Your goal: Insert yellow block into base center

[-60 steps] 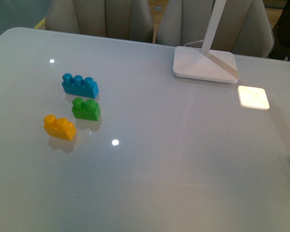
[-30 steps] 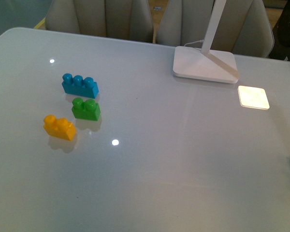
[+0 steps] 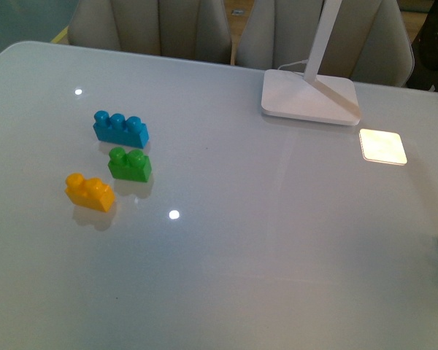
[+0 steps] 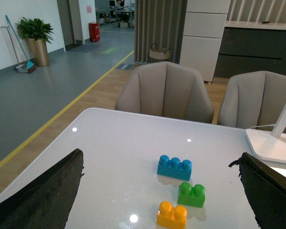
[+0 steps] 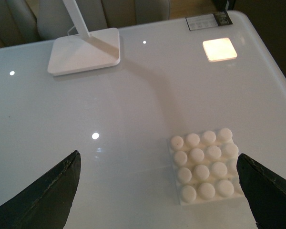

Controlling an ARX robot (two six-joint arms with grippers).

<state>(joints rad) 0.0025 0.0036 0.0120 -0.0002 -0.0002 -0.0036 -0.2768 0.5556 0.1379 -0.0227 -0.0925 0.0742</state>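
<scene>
The yellow block [image 3: 90,191] lies on the white table at the left, nearest of three bricks; it also shows in the left wrist view [image 4: 172,215]. My left gripper [image 4: 162,191] is open and empty, raised above the table with the bricks between its fingers' lines. The white studded base [image 5: 205,166] shows in the right wrist view, and a sliver of it at the right edge of the front view, lying flat on the table. My right gripper [image 5: 164,188] is open and empty above it, the base nearer one finger. Neither gripper shows in the front view.
A green two-stud brick [image 3: 130,163] and a blue three-stud brick [image 3: 121,129] lie just behind the yellow block. A white lamp foot [image 3: 309,98] with its slanted stem stands at the back right. Chairs stand behind the table's far edge.
</scene>
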